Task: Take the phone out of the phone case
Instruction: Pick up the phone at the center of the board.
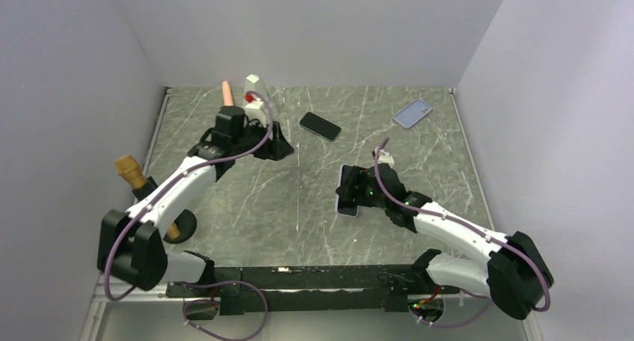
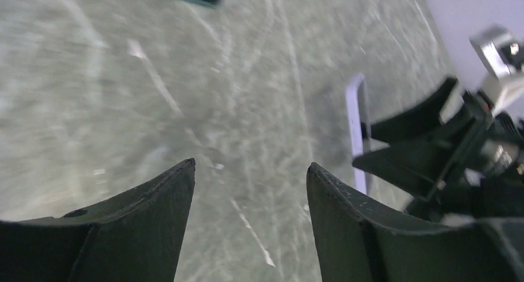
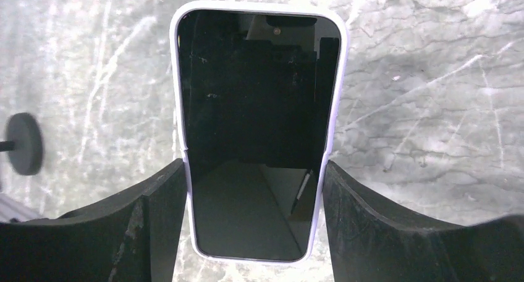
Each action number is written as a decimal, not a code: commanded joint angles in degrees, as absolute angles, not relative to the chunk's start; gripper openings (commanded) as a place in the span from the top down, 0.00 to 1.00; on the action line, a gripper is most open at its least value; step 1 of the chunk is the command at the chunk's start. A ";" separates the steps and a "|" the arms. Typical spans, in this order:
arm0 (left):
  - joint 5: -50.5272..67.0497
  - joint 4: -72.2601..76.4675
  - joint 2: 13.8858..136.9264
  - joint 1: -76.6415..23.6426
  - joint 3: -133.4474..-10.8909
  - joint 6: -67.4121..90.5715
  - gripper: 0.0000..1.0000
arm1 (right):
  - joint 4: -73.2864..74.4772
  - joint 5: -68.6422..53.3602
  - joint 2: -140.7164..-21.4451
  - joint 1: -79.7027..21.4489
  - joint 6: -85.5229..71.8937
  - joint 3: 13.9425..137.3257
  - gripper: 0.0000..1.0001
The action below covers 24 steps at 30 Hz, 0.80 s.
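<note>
worktop (image 1: pixel 314 229): grey marbled slab with pale walls on three sides.
phone (image 3: pixel 259 109): dark screen facing up, seated in its case and held up off the worktop, just right of centre in the top view.
phone case (image 3: pixel 259 5): pale lilac-white rim wrapping the screen on every side that shows.
right end effector (image 3: pixel 254 164): sits over the lower half of the phone, one finger against each long edge of the phone case, closed across its width.
left end effector (image 2: pixel 250 167): fingers spread wide with only bare worktop between them, holding nothing. In the top view it is left of centre in the upper half, well apart from the phone.
left wrist view: blurred. The pale edge of the phone case and the right end effector show at the right of the frame.
black phone (image 1: pixel 320 126): bare, lying flat at the upper middle of the top view.
lilac item (image 1: pixel 413 113): flat rounded rectangle at the upper right. I cannot tell whether it is a case or a cased phone.
black disc (image 3: pixel 23 143): at the left edge of the right wrist view.
</note>
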<state>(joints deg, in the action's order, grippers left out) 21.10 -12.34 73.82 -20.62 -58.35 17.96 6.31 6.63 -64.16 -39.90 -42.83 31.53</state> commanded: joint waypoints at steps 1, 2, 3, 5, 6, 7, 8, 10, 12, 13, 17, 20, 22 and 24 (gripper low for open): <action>37.22 -5.06 79.13 -25.13 -59.04 23.96 0.32 | -8.03 -1.41 -59.68 -39.27 -43.87 30.09 1.00; 38.68 -3.41 80.19 -25.84 -58.51 25.21 0.34 | -8.31 -1.85 -59.90 -39.46 -43.24 30.36 1.00; 40.06 -2.22 81.20 -26.31 -58.31 26.23 0.35 | -8.39 -1.86 -60.21 -39.55 -43.09 30.61 1.00; 41.73 -0.58 82.55 -27.01 -58.05 27.88 0.36 | -8.51 -1.60 -61.20 -39.69 -43.11 30.89 1.00; 42.09 0.33 82.99 -27.21 -57.81 28.82 0.36 | -8.75 -1.63 -61.55 -39.61 -43.27 30.96 1.00; 42.20 1.50 83.43 -27.30 -57.48 29.64 0.36 | -9.45 -1.66 -61.83 -39.79 -43.51 30.94 1.00; 42.25 2.06 83.98 -27.38 -57.26 30.26 0.35 | -10.37 -1.64 -61.95 -40.05 -43.85 30.78 1.00; 41.82 1.27 85.36 -27.73 -57.55 30.72 0.35 | -11.84 -0.52 -62.19 -41.22 -44.37 30.94 1.00; 42.16 1.04 86.79 -27.93 -57.80 31.18 0.36 | -12.28 0.56 -63.05 -42.74 -44.26 31.81 1.00; 42.29 1.17 87.35 -28.05 -57.78 31.53 0.38 | -11.99 1.75 -63.60 -43.42 -43.99 32.51 1.00; 43.01 0.44 89.20 -28.48 -58.50 31.73 0.45 | -11.12 5.21 -64.78 -46.09 -42.63 35.26 1.00; 43.05 0.09 89.77 -29.04 -58.75 31.43 0.47 | -10.13 6.57 -65.84 -47.37 -42.11 36.96 1.00; 42.88 0.11 90.07 -29.38 -59.03 31.21 0.47 | -9.65 7.56 -66.42 -48.32 -41.72 37.78 1.00; 42.85 -1.38 90.51 -29.69 -59.40 31.00 0.49 | -9.29 8.99 -66.87 -49.32 -41.42 38.49 1.00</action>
